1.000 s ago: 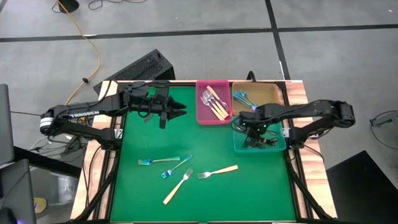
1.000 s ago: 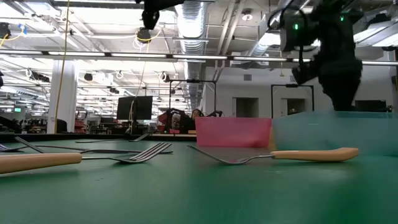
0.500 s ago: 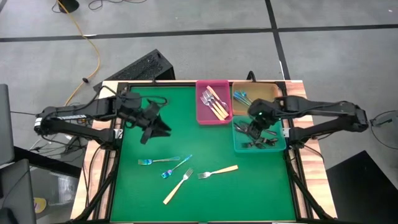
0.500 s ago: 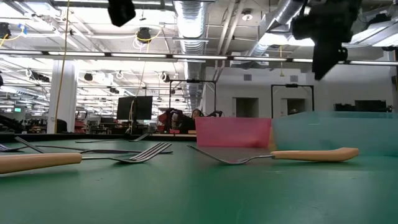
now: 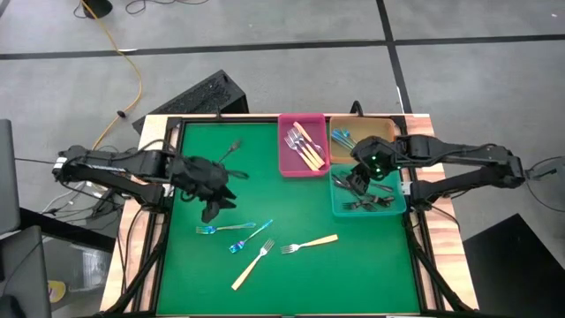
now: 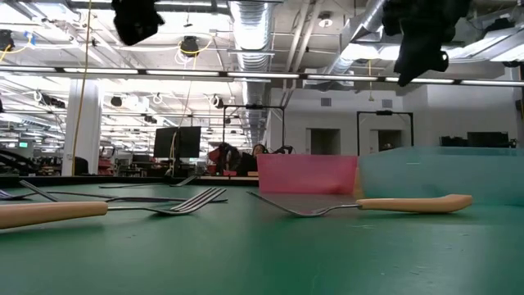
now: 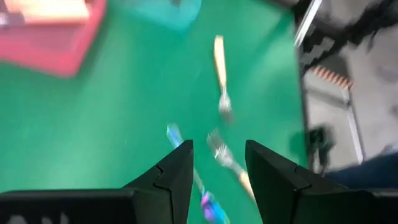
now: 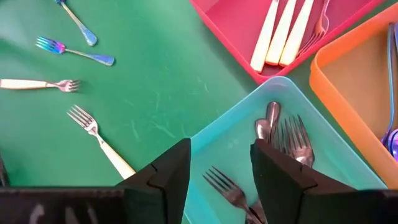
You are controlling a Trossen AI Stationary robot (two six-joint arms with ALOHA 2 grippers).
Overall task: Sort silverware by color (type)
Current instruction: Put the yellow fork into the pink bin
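On the left of the green mat, the left gripper hangs high over the cloth, just beyond the loose forks; its fingers stand partly apart with nothing between them. Near it lie two iridescent blue forks, one pointing left and the other slanting beside it. Just nearer the front edge rests a tan-handled fork, lying diagonally, and to its right a second tan-handled fork lies almost level, tines to the left.

At the far side, right of centre, the pink tray holds several more tan-handled forks. Beside it the orange tray holds blue forks at its left end. In front of the orange tray sits the teal tray with dark metal forks inside.

The right gripper hovers over the teal tray's far left corner, its fingers spread fairly wide and holding nothing.
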